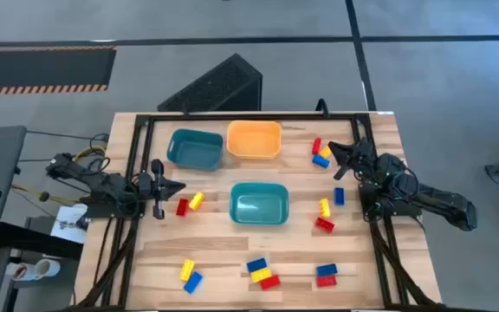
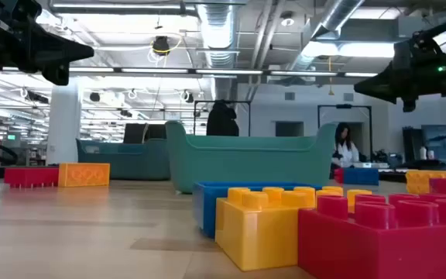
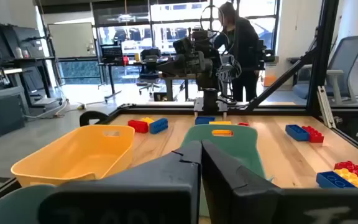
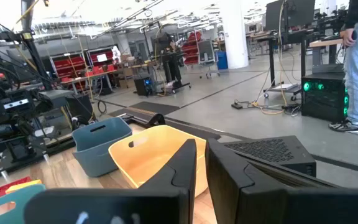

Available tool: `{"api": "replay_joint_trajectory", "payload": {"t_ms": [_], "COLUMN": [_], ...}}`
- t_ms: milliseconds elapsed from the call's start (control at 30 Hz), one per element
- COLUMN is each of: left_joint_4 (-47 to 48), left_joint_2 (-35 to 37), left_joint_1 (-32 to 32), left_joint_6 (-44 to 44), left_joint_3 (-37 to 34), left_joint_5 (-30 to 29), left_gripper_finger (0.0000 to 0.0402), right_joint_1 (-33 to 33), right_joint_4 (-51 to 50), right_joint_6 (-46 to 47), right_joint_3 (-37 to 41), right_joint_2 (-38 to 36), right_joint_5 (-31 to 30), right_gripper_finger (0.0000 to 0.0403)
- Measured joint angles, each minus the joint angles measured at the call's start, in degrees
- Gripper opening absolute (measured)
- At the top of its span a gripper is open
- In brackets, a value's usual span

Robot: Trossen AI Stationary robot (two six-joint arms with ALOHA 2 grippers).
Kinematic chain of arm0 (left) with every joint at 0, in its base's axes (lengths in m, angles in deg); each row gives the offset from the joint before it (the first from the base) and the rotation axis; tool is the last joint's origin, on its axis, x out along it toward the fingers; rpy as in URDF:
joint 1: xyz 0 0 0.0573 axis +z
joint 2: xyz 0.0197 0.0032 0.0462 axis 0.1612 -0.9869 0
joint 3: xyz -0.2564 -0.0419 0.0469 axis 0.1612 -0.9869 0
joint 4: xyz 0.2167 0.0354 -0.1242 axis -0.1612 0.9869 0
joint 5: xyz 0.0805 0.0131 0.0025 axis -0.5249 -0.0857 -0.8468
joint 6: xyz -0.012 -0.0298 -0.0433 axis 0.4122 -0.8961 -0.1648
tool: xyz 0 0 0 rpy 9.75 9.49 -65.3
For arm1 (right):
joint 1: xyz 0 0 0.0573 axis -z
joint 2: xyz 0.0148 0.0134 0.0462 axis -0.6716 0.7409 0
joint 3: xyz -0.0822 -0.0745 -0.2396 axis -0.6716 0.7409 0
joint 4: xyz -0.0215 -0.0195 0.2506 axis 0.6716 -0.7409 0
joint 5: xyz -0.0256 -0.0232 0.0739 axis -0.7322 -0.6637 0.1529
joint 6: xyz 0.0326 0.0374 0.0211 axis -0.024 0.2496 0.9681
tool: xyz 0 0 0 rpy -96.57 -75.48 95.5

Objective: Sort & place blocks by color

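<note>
Loose blocks [image 1: 261,271] lie scattered flat on the table [image 1: 232,251], long axes pointing every way. The left gripper [image 1: 173,187] hovers closed and empty; the right gripper [image 1: 334,154], fingers nearly together, holds nothing.

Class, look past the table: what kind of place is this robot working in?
Probably a robotics lab or workshop: exposed ceiling ducts, red parts shelving, and desks with monitors, people standing among them.

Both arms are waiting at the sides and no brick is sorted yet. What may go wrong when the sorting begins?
1. Two of the trays are the same teal, so one colour could go into the wrong one.
2. The small plastic bricks lie touching in mixed clusters, like the blue, yellow and red group; a claw may lift or push a neighbour too.
3. The nearly shut right claw sits close to the bricks beside the orange tray and might knock them.
</note>
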Motion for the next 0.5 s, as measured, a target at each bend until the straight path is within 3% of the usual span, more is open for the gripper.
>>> {"api": "replay_joint_trajectory", "payload": {"t_ms": [500], "left_joint_4": [0.0], "left_joint_2": [0.0], "left_joint_1": [0.0], "left_joint_6": [0.06], "left_joint_3": [-0.01], "left_joint_5": [0.0], "left_gripper_finger": [0.0], "right_joint_1": [0.0], "right_joint_4": [0.0], "right_joint_6": [-0.01], "right_joint_3": [0.0], "right_joint_2": [0.0], "right_joint_5": [-0.01], "right_gripper_finger": [0.0061]}}
